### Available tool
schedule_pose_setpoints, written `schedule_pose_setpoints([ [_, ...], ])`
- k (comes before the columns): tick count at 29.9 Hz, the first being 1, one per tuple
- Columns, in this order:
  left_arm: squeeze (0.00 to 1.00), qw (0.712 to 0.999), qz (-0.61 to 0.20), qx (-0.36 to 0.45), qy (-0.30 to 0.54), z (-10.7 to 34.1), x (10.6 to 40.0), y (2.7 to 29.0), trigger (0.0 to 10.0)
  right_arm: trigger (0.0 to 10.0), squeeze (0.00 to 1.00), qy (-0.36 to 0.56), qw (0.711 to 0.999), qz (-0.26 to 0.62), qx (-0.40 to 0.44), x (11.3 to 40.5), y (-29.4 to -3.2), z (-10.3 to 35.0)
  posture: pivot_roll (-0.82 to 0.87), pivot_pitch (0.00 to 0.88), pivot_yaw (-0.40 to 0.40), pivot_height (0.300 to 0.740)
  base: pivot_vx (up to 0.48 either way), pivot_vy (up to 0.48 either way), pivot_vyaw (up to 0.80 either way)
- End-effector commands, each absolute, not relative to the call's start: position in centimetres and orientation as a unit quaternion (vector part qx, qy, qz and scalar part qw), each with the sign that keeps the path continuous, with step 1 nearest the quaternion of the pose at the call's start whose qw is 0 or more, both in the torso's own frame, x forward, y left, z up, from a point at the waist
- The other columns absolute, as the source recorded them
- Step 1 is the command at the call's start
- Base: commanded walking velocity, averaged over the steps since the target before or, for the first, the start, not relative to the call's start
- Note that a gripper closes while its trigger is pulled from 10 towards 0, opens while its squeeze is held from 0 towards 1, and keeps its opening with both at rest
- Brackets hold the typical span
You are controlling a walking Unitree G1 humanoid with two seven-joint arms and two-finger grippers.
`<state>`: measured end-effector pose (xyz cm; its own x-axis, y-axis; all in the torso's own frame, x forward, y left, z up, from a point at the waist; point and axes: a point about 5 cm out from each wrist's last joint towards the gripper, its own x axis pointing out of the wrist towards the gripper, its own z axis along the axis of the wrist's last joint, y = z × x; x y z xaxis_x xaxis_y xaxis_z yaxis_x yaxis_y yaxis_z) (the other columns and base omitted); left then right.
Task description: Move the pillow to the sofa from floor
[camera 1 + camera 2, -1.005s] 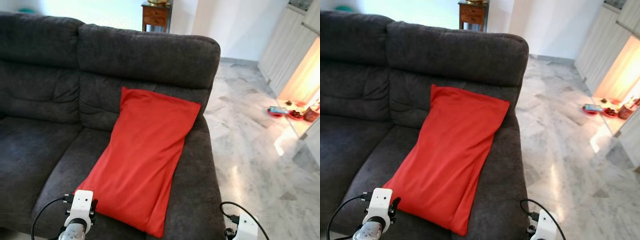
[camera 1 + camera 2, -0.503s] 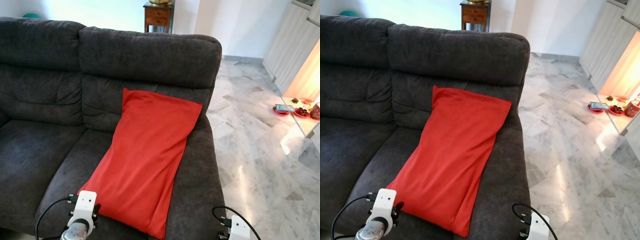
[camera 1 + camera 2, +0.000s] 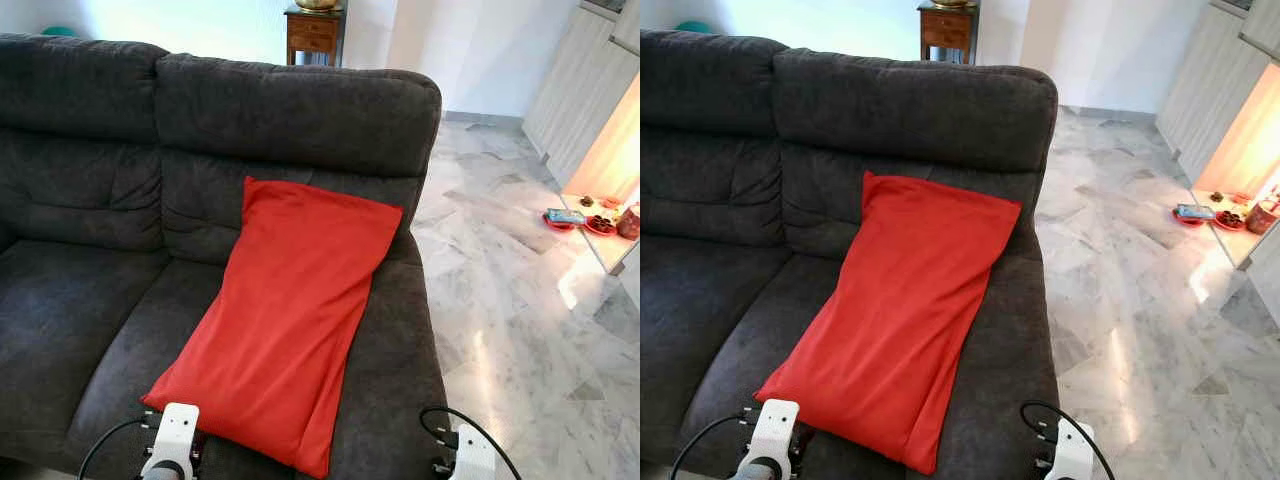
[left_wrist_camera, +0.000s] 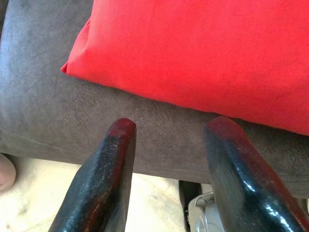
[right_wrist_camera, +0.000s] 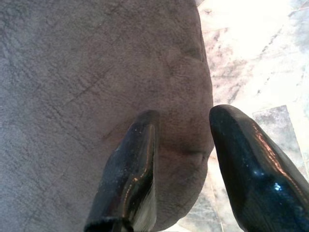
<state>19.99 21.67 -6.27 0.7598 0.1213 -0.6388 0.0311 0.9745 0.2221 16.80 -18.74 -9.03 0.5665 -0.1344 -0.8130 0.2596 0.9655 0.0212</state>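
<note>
A long red pillow [image 3: 288, 315] lies on the right seat of the dark grey sofa [image 3: 90, 290], its upper end leaning on the backrest and its lower end near the seat's front edge. My left gripper [image 4: 166, 130] is open and empty, over the front part of the seat below the pillow's [image 4: 203, 53] lower corner. My right gripper [image 5: 183, 123] is open too, with nothing between its fingers, over the sofa's right front corner [image 5: 96, 72]. The wrists of both arms poke in at the bottom of the eye views.
Marble floor [image 3: 520, 330] stretches to the right of the sofa. Small dishes [image 3: 580, 218] sit on the floor by a bright doorway at the far right. A wooden side table [image 3: 315, 30] stands behind the sofa. White cabinet doors line the right wall.
The left wrist has sunk lower in the eye views. The camera shifted slightly. The pillow stays where it was on the seat.
</note>
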Motion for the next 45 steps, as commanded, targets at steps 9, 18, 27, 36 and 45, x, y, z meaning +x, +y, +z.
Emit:
schedule_pose_setpoints([
  [9,0.00,0.926,0.046,0.103,0.361,-6.5,19.3,22.9,10.0,10.0,0.00,0.465,0.876,-0.110,0.070,16.1,-18.6,-9.4,0.16,0.000,-0.083,0.740,0.000,0.000,0.00],
  [18,0.00,0.924,0.049,0.096,0.366,-6.7,19.0,22.8,10.0,10.0,0.00,0.464,0.877,-0.108,0.070,16.1,-18.5,-9.4,0.16,0.000,-0.082,0.740,-0.225,0.000,0.00],
  [27,0.00,0.924,0.062,0.097,0.364,-6.4,19.1,23.6,10.0,10.0,0.00,0.463,0.877,-0.106,0.067,16.4,-18.5,-9.2,0.16,0.000,-0.082,0.740,-0.265,0.000,0.00],
  [36,0.00,0.925,0.067,0.091,0.362,-6.4,19.3,23.3,10.0,10.0,0.00,0.460,0.879,-0.107,0.069,16.7,-18.6,-9.1,0.16,0.000,-0.085,0.740,-0.271,0.000,0.00],
  [45,0.00,0.923,0.068,0.084,0.369,-6.7,19.0,22.9,10.0,10.0,0.00,0.460,0.878,-0.113,0.069,16.8,-19.0,-9.1,0.16,0.000,-0.097,0.740,-0.273,0.000,0.00],
])
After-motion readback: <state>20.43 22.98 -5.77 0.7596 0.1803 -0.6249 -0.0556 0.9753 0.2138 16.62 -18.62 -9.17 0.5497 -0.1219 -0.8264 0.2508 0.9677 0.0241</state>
